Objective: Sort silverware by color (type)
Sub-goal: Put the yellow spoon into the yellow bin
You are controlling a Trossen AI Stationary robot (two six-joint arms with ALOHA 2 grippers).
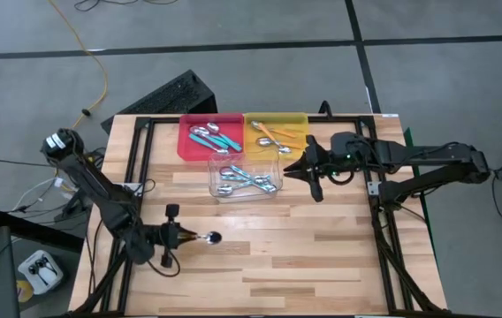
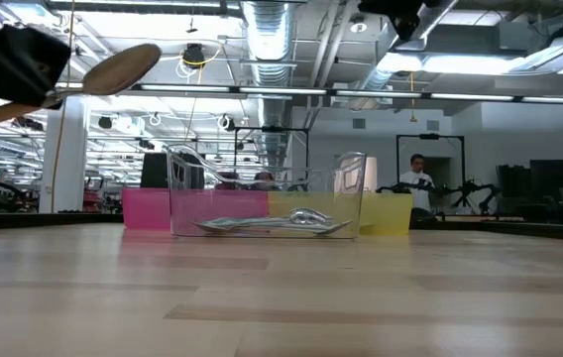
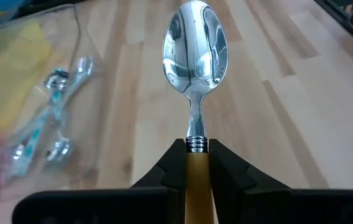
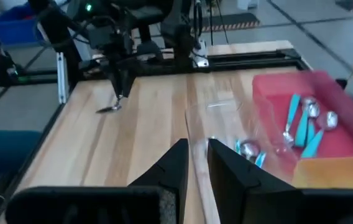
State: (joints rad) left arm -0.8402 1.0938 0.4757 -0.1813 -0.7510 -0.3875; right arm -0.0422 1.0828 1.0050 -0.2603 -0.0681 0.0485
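My left gripper (image 1: 183, 237) hangs over the near left of the table, shut on an orange-handled spoon (image 3: 195, 56) whose shiny bowl (image 1: 213, 238) points toward the table's right. My right gripper (image 4: 198, 163) hovers high beside the trays (image 1: 299, 168), its fingers a narrow gap apart with nothing between them. A red tray (image 1: 187, 141) holds teal-handled spoons (image 1: 216, 137). Orange-handled spoons (image 1: 273, 137) lie in a yellow tray (image 1: 300, 119). Pale blue-handled spoons (image 1: 244, 178) lie flat in a clear tray (image 1: 217, 163). My left gripper pinches the spoon's orange handle (image 3: 197, 168) between its two fingers, just behind the metal collar at the bowl end. The fingers lie along the handle, and the bowl sticks out ahead of them. The spoon is lifted clear of the table (image 2: 113, 69).
The three trays stand together at the far middle of the wooden table (image 1: 322, 256). Bare wood lies between the trays and the near edge. A black frame (image 1: 140, 159) runs along the left and right sides. A person (image 2: 418, 178) stands in the room beyond.
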